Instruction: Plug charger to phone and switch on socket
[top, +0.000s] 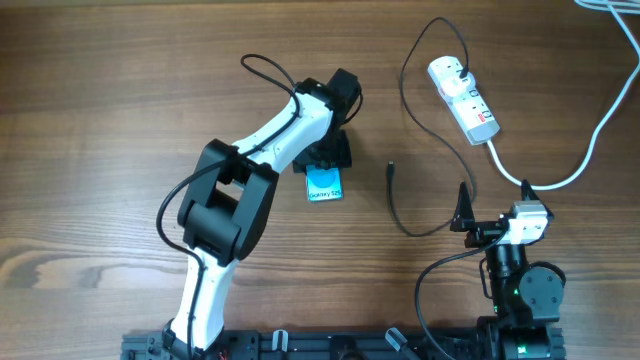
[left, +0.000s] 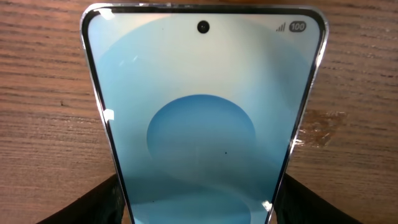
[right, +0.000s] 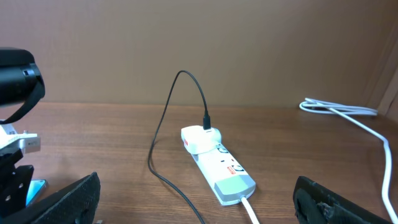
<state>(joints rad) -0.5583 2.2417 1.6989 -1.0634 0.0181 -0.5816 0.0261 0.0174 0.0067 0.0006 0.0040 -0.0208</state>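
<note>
The phone, cyan screen up, lies flat on the wooden table and fills the left wrist view. My left gripper sits over its far end, with a black finger against each long edge. The charger's black cable runs from its white plug head, seated in the socket strip, to its dark tip, lying loose right of the phone. My right gripper is open and empty, facing the strip from the near side.
The strip's thick white cord curves off to the back right and also shows in the right wrist view. The left arm stretches over the table's left middle. A black cable loop lies in front of my right arm's base.
</note>
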